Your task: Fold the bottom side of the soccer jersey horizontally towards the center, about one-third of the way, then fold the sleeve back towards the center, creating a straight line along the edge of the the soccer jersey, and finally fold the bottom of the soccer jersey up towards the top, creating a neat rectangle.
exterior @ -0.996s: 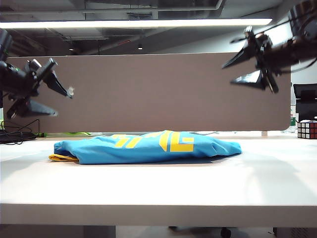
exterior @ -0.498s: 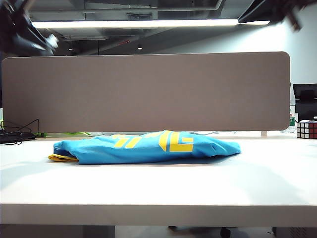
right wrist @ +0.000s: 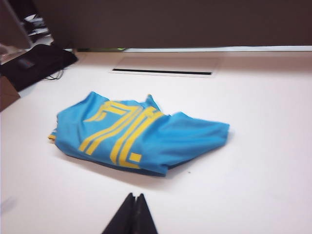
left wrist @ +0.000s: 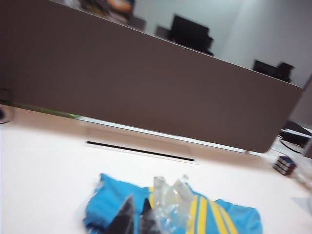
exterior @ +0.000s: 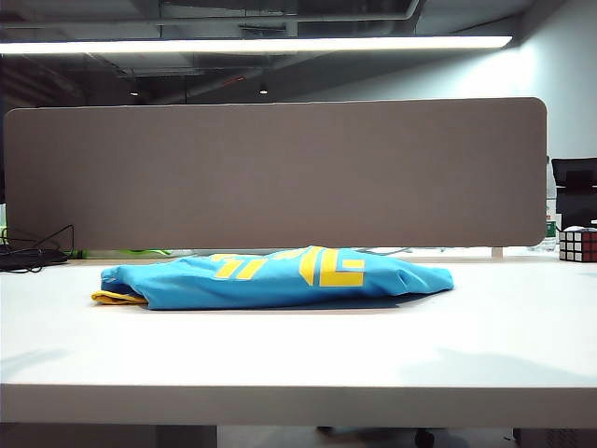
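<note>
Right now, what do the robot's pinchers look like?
Only their tips show, in the wrist views. The right gripper ends in two black, pointed fingers, shaped like a thin wedge. The left gripper has dark pointed fingers too, with crinkly see-through stuff like clear tape or plastic on them. No cables or markings show. In the exterior view, neither arm can be seen at all.

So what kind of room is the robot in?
Probably an office. A long white desk has a grey divider screen along its back, with cables at one end and a strip light overhead. A crumpled soccer jersey and a puzzle cube lie on the desk.
</note>
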